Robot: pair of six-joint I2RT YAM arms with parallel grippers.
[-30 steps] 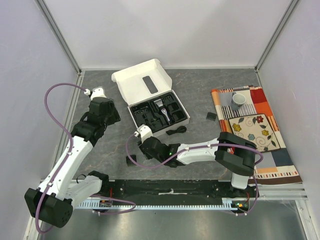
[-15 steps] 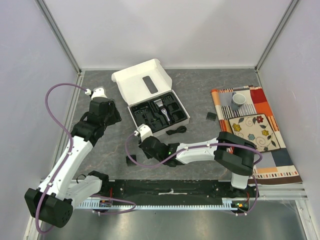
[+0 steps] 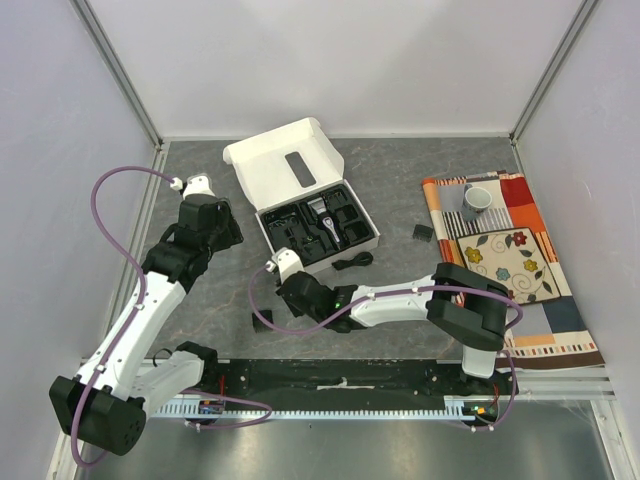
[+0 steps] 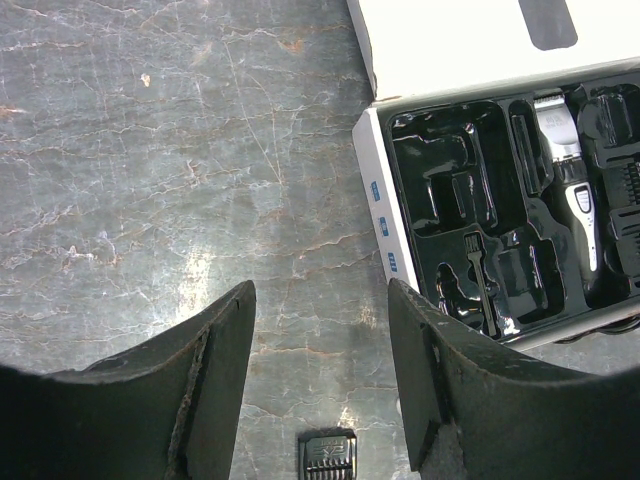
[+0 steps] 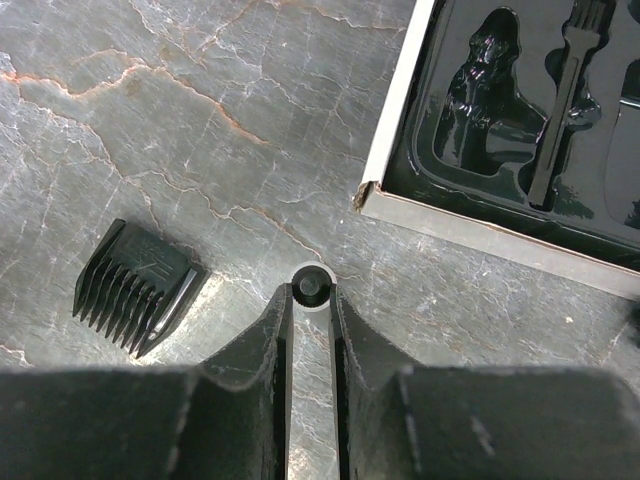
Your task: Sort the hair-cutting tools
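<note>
The black-and-silver clipper point(image 3: 327, 222) lies in the black tray of the open white box point(image 3: 372, 242); it also shows in the left wrist view point(image 4: 568, 170). My right gripper point(image 3: 284, 304) point(image 5: 311, 296) is shut on a tiny upright cylinder point(image 5: 311, 286) on the table, just in front of the box's near-left corner. A black comb attachment point(image 3: 263, 320) point(image 5: 135, 287) point(image 4: 327, 456) lies to its left. My left gripper point(image 3: 218, 228) point(image 4: 320, 300) is open and empty above the table, left of the box. A coiled cord point(image 3: 352, 262) lies by the box front.
A small black bit point(image 3: 423, 232) lies right of the box. A grey cup point(image 3: 476, 201) stands on a patterned cloth point(image 3: 520, 265) at the right. The box lid point(image 3: 285, 170) stands open at the back. A thin brush point(image 5: 560, 110) sits in the tray.
My right gripper has closed further, near the comb attachment. The left arm has not moved.
</note>
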